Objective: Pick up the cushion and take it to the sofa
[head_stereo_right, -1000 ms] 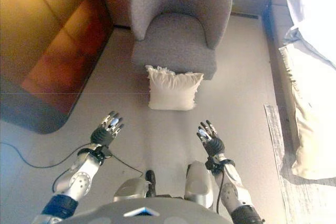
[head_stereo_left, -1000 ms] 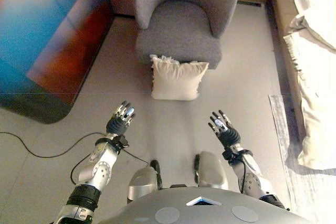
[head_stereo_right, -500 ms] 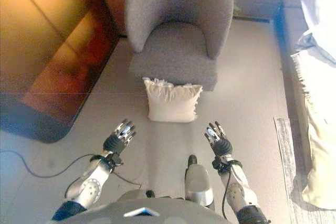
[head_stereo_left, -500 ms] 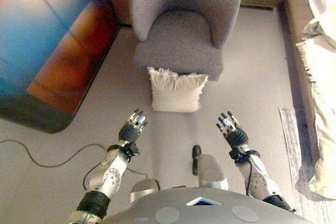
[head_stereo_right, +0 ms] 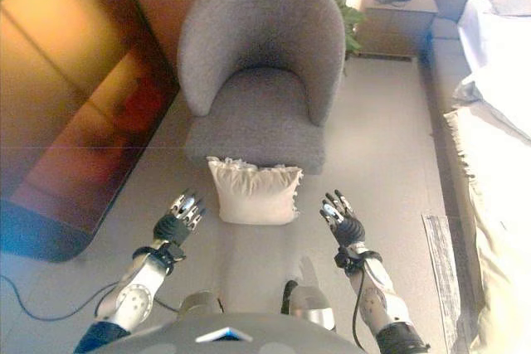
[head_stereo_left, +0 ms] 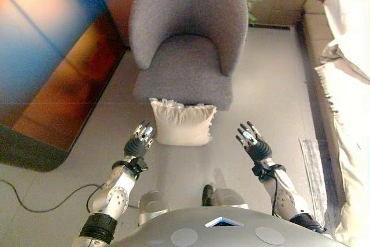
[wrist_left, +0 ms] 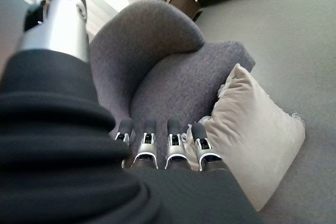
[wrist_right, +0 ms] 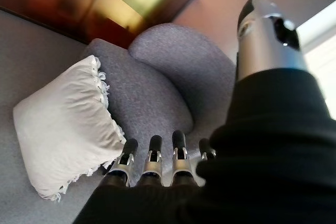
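The left hand [head_stereo_left: 141, 137] and right hand [head_stereo_left: 250, 141] are held with fingers spread, empty, either side of the cream cushion [head_stereo_left: 181, 123] propped against the grey armchair [head_stereo_left: 184, 39], which is probably soft, light and best squeezed at its sides.

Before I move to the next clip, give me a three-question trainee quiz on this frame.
1. True or false: the cream cushion lies on the armchair seat.
2. Which robot hand is nearer the cushion? A) left robot hand B) right robot hand
3. Fill in: both hands have their fingers ____.

Key: 1 false, it stands on the floor against the armchair's front. 2 A. 3 open, holding nothing.
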{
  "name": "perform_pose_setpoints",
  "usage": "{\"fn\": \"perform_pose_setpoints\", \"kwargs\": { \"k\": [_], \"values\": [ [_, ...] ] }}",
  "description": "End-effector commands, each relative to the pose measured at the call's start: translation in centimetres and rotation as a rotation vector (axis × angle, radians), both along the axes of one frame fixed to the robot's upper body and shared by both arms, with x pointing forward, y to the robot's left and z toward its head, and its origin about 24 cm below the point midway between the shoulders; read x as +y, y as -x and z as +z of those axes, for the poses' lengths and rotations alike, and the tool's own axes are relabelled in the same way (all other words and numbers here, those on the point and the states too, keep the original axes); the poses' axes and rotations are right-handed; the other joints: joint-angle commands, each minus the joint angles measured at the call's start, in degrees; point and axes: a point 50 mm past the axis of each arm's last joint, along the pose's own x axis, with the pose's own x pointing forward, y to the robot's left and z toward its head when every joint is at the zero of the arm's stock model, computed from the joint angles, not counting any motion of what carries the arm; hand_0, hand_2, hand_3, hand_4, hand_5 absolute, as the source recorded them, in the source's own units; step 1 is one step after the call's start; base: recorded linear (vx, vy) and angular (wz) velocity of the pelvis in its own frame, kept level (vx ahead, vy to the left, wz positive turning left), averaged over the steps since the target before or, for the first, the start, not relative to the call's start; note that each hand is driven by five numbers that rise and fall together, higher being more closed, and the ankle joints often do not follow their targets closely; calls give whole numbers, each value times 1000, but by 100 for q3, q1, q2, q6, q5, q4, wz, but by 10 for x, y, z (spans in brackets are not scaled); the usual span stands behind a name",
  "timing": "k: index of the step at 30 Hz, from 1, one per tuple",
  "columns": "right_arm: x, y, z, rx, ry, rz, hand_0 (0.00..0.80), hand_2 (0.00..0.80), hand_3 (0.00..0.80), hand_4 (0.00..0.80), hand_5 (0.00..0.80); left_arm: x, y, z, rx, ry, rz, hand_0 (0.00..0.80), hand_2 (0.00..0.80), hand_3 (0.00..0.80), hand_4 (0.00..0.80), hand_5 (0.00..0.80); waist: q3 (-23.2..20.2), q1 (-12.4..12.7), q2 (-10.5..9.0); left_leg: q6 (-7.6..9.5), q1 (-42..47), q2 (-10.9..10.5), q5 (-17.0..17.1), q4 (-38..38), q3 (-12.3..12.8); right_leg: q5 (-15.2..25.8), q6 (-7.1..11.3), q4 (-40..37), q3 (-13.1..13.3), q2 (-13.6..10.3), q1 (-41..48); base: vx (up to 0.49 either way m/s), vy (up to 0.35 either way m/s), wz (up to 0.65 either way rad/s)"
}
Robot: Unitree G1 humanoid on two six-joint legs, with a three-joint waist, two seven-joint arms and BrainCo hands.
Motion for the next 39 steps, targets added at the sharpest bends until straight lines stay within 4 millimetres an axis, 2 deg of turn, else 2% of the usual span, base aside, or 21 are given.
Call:
{"fn": "perform_pose_setpoints", "kwargs": {
  "k": [1, 2, 3, 8, 13, 16, 18, 20, 21, 22, 23, 24, 25, 27, 29, 31, 33, 35, 36, 37, 39],
  "values": [
    [-4, -3, 19, -119, -28, -38, 0, 0, 0, 0, 0, 1, -15, 23, -140, 37, -3, 0, 0, 0, 0, 0, 207, 106, 67, -209, -245, 5, 1384, -1016, -480, 18, 732, -198, 707, -100, 463, 306, 82, 0],
    [-5, 0, 16, -101, -27, -38, 0, 0, 0, 0, 0, 0, -13, 22, -136, 37, 1, 0, 0, 0, 0, 0, 205, 179, 55, -218, -315, -7, 1421, -1297, -690, -48, 750, -213, 809, -86, 573, 316, 67, -13],
    [-6, 1, 13, -84, -22, -38, 0, 0, 0, 0, 0, -1, -12, 21, -135, 44, 8, 0, 0, 0, 0, 0, 203, 216, 41, -209, -351, 20, 1411, -1416, -768, -108, 757, -218, 904, -78, 668, 303, 58, -40],
    [-12, 8, 8, -53, -6, -45, 0, 0, 0, 0, 0, -3, -8, 19, -130, 70, -6, 0, 0, 0, 0, 0, 169, 179, 135, -220, -260, 234, 1358, -1478, -718, -412, 713, -35, 999, -17, 783, 260, 84, -52],
    [-18, 12, 10, -56, -16, -65, 0, 0, 0, 0, 0, -3, -3, 19, -135, 75, -1, 0, 0, 0, 0, 0, 162, 184, 164, -190, -238, 189, 1170, -1492, -949, -648, 735, 241, 1109, -14, 748, 300, 176, -18],
    [-17, 10, 10, -62, -23, -59, 0, 0, 0, 0, 0, -2, -3, 21, -153, 72, -15, 0, 0, 0, 0, 0, 191, 263, 134, -137, -419, 16, 973, -1225, -1122, -743, 804, 379, 1154, -97, 749, 320, 242, 1],
    [-12, 6, 9, -63, -33, -56, 0, 0, 0, 0, 0, -1, -7, 24, -166, 53, -32, 0, 0, 0, 0, 0, 212, 341, 84, -76, -573, -162, 771, -910, -1248, -795, 930, 554, 1121, -282, 706, 299, 263, -12],
    [-10, 7, 8, -57, -71, -80, 0, 0, 0, 0, 0, 4, -8, 25, -168, 19, -52, 0, 0, 0, 0, 0, 212, 392, -4, -12, -813, -330, 562, -356, -1181, -758, 1087, 667, 1023, -518, 781, 337, 250, -1],
    [-9, 8, 8, -58, -90, -83, 0, 0, 0, 0, 0, 7, -8, 26, -172, 2, -59, 0, 0, 0, 0, 0, 198, 421, -43, 56, -826, -399, 485, -293, -1180, -662, 1193, 753, 972, -639, 783, 455, 308, 19],
    [-7, 9, 8, -55, -85, -83, 0, 0, 0, 0, 0, 13, -6, 27, -174, -34, -60, 0, 0, 0, 0, 0, 157, 453, -85, 227, -719, -544, 373, -339, -1138, -336, 1359, 1054, 934, -851, 699, 381, 271, 17],
    [-7, 8, 9, -61, -88, -83, 0, 0, 0, 0, 0, 15, -6, 27, -173, -40, -59, 0, 0, 0, 0, 0, 137, 465, -97, 298, -664, -620, 330, -358, -1099, -187, 1397, 1217, 934, -933, 654, 422, 333, 11],
    [-4, 7, 11, -76, -100, -85, 0, 0, 0, 0, 0, 18, -6, 28, -170, -45, -61, 0, 0, 0, 0, 0, 85, 486, -100, 445, -581, -782, 240, -403, -1051, 111, 1414, 1541, 926, -1018, 597, 305, 257, 1],
    [-3, 7, 12, -82, -100, -88, 0, 0, 0, 0, 0, 20, -6, 28, -168, -53, -64, 0, 0, 0, 0, 0, 59, 499, -107, 506, -545, -848, 200, -426, -1025, 219, 1415, 1693, 919, -1051, 567, 354, 302, -6],
    [0, 4, 13, -92, -103, -127, 0, 0, 0, 0, 0, 23, -7, 26, -157, -93, -78, 0, 0, 0, 0, 0, -26, 517, -27, 703, -353, -1019, 6, -460, -957, 584, 1349, 2606, 816, -1166, 211, 333, 312, -20],
    [2, 5, 12, -85, -107, -145, 0, 0, 0, 0, 0, 28, -8, 27, -156, -108, -75, 0, 0, 0, 0, 0, -31, 536, 38, 752, -185, -1102, -109, -441, -875, 653, 1239, 2860, 633, -1357, -145, 299, 249, -24],
    [1, 6, 10, -75, -91, -149, 0, 0, 0, 0, 0, 31, -9, 29, -157, -112, -72, 0, 0, 0, 0, 0, -21, 545, 52, 748, -135, -1143, -146, -416, -817, 585, 1183, 2653, 499, -1406, -206, 213, 94, -21],
    [0, 10, 7, -64, -72, -149, 0, 0, 0, 0, 0, 35, -11, 33, -155, -109, -56, 0, 0, 0, 0, 0, 19, 501, 17, 684, -6, -1222, -208, -401, -743, 581, 1172, 1775, 304, -1368, -323, 247, -36, -43],
    [-2, 12, 6, -61, -65, -151, 0, 0, 0, 0, 0, 35, -12, 32, -146, -102, -29, 0, 0, 0, 0, 0, 87, 386, -53, 606, 118, -1228, -313, -353, -663, 695, 1210, 936, 261, -1376, -443, 225, -93, -29],
    [-2, 12, 6, -61, -65, -151, 0, 0, 0, 0, 0, 35, -12, 32, -146, -101, -29, 0, 0, 0, 0, 0, 97, 385, -46, 602, 130, -1220, -321, -349, -666, 698, 1207, 923, 255, -1367, -422, 250, -145, -26],
    [-5, 11, 8, -62, -60, -148, 0, 0, 0, 0, 0, 33, -12, 32, -148, -101, -22, 0, 0, 0, 0, 0, 150, 272, -134, 548, 229, -1234, -476, -296, -588, 927, 1316, 249, 336, -1361, -540, 285, -144, -17],
    [-6, 9, 9, -64, -57, -143, 0, 0, 0, 0, 0, 29, -11, 32, -152, -96, -40, 0, 0, 0, 0, 0, 188, 157, -239, 543, 372, -1298, -677, -306, -588, 1387, 1492, -236, 561, -1385, -770, 382, -179, -12]
  ]
}}
